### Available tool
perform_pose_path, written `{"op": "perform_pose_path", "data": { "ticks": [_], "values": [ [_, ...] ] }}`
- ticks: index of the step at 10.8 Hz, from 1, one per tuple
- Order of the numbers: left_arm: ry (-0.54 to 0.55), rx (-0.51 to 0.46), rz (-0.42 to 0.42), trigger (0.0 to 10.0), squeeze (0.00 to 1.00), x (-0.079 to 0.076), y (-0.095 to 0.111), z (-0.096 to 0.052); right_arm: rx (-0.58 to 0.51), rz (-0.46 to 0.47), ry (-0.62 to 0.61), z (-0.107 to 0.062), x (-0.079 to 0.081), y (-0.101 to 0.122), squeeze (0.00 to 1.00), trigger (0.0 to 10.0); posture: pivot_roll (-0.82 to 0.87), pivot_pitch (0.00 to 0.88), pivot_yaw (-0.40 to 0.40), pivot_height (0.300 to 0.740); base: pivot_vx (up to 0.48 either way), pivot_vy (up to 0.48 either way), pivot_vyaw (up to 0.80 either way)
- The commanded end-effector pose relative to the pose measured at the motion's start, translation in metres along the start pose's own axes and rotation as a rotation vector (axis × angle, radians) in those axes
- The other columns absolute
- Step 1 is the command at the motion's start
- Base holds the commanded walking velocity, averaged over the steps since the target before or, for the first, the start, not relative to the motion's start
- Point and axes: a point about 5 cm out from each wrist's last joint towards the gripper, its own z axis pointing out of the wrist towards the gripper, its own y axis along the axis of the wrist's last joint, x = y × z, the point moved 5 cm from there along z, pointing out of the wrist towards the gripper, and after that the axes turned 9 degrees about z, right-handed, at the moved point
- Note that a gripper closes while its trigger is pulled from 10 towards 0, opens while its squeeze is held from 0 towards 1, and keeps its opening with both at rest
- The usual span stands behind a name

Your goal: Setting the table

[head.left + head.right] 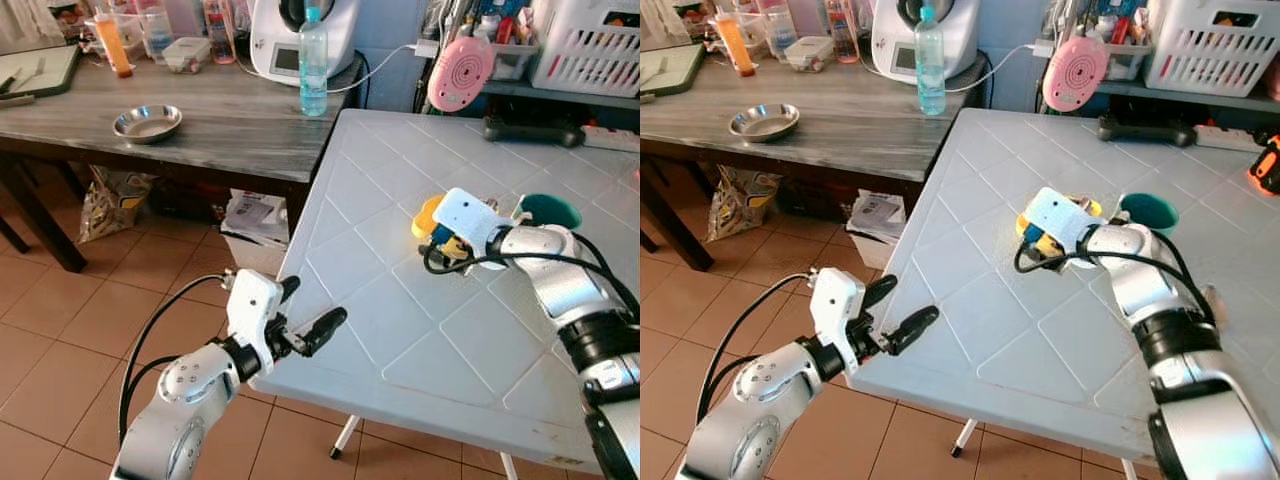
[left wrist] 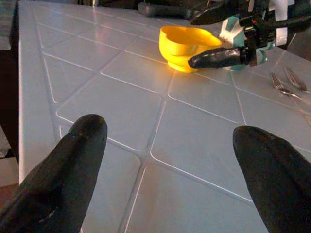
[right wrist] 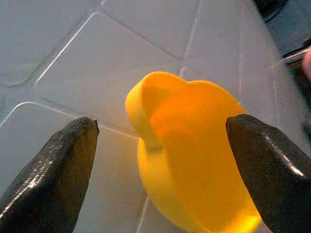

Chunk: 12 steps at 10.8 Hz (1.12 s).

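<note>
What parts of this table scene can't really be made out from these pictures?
- Yellow bowl: in the eye views, mostly hidden behind the right gripper.
- Teal cup: its lower part is covered by the right arm.
- Cutlery: cut off by the left wrist view's edge.
- Basket: contents too small to tell.

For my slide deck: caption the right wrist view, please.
Open right gripper poised over a yellow heart-shaped bowl on the white table.

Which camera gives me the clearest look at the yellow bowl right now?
The right wrist view: the yellow bowl sits large between the open right gripper fingers. The left wrist view shows it far off and partly covered by a right gripper finger; in the eye views the right gripper hides most of it.
</note>
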Motion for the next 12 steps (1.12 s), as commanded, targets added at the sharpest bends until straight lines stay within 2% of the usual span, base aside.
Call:
{"op": "perform_pose_path", "data": {
  "ticks": [1,6,7,8,9,10,12],
  "values": [
    [0.004,-0.001,0.010,10.0,0.00,0.001,0.004,-0.002,-0.011,-0.021,0.009,0.003,-0.001,0.007,1.00,10.0,-0.03,0.094,0.017,0.740,0.000,0.000,0.00],
    [0.005,0.008,0.008,10.0,0.00,0.000,0.004,-0.004,0.075,-0.065,0.021,0.013,-0.006,0.001,1.00,10.0,-0.01,0.103,0.018,0.740,0.000,0.000,0.00],
    [0.005,0.011,0.007,10.0,0.00,0.000,0.003,-0.005,0.092,-0.043,0.020,0.013,-0.008,0.000,0.24,10.0,-0.01,0.103,0.016,0.740,0.000,0.000,0.00],
    [0.005,0.013,0.007,10.0,0.00,0.000,0.003,-0.005,0.108,-0.058,0.025,0.014,-0.008,-0.002,0.00,10.0,-0.01,0.103,0.015,0.740,0.000,0.000,0.00],
    [0.005,0.014,0.006,10.0,0.00,0.001,0.003,-0.004,0.119,-0.045,0.017,0.015,-0.010,-0.003,0.00,0.7,-0.01,0.103,0.014,0.740,0.000,0.000,0.00],
    [0.005,0.016,0.005,10.0,0.00,0.001,0.003,-0.004,0.130,-0.012,0.020,0.015,-0.010,-0.006,0.00,0.0,-0.01,0.100,0.014,0.740,0.000,0.000,0.00],
    [0.006,0.021,0.004,10.0,0.00,0.003,0.001,-0.003,0.162,0.002,0.050,0.014,-0.008,-0.013,0.00,0.0,0.00,0.103,0.011,0.740,0.000,0.000,0.00]
  ]
}}
